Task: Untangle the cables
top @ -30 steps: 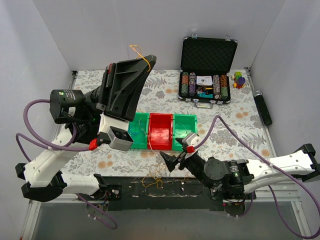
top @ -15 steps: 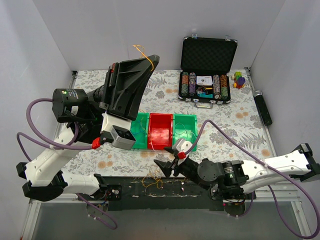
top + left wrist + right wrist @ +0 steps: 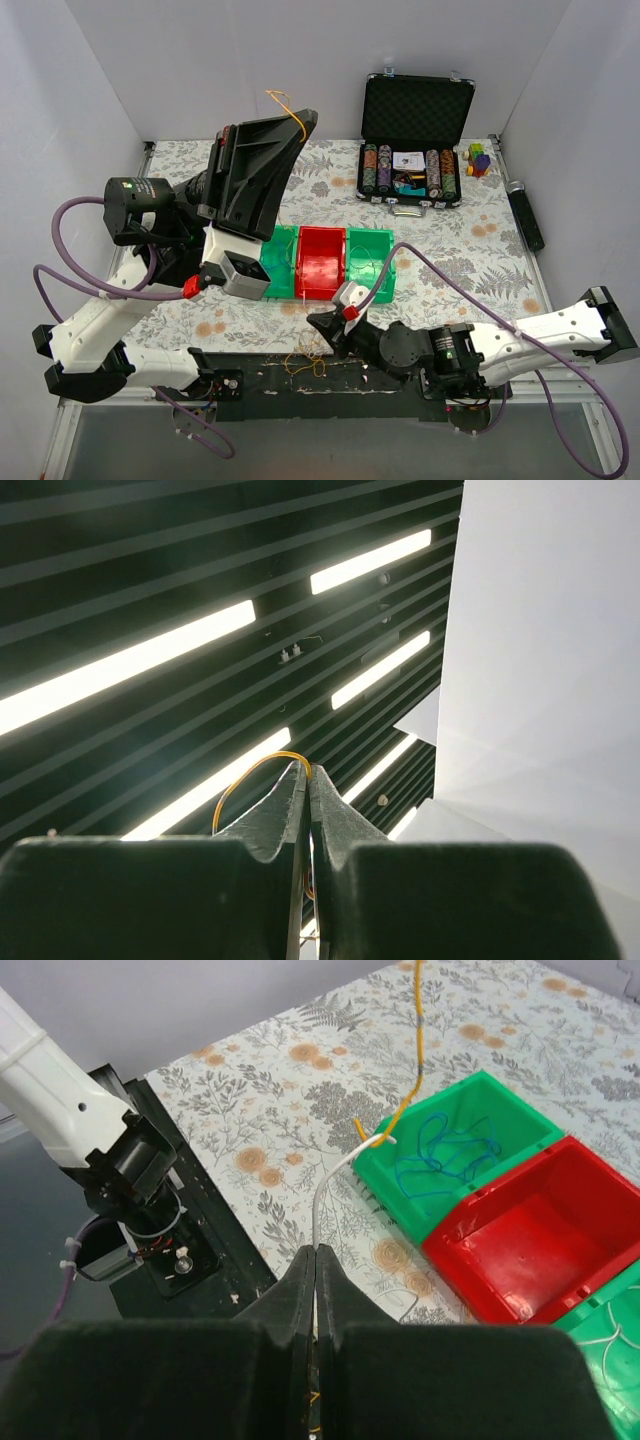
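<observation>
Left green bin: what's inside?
Loose loops of blue cable on the floor of the green bin. A yellow cable hangs by its corner. From above, the left arm hides part of it.

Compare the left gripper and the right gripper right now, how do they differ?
The left gripper is raised high, pointing upward; the right gripper sits low at the near edge of the table. The left gripper pinches a yellow-orange cable; the right gripper pinches a white cable. Both are shut on a thin wire.
</observation>
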You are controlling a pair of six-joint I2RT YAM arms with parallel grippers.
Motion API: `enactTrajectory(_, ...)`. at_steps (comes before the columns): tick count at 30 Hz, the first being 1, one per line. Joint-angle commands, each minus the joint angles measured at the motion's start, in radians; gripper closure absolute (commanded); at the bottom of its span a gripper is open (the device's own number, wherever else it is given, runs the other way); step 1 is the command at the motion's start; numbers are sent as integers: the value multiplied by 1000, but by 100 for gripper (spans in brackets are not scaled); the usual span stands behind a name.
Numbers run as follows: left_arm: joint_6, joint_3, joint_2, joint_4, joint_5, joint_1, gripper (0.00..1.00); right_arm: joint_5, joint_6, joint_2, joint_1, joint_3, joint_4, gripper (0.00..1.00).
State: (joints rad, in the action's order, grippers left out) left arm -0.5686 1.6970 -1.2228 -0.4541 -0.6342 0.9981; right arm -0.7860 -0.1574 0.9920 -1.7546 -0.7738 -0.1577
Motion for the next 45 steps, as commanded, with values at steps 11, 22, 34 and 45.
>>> enactTrajectory(11,-13,49,-24,-46,67,4,100,-71,-635,-216,-91,402,248,99)
enactTrajectory(22,67,-204,48,-66,140,4,100,-128,-683,-291,-109,386,326,99)
enactTrajectory(34,214,-555,98,-130,375,-33,100,-226,-558,-415,-186,268,343,99)
enactTrajectory(45,246,-750,77,-219,360,-125,100,-272,-522,-417,-213,209,354,99)
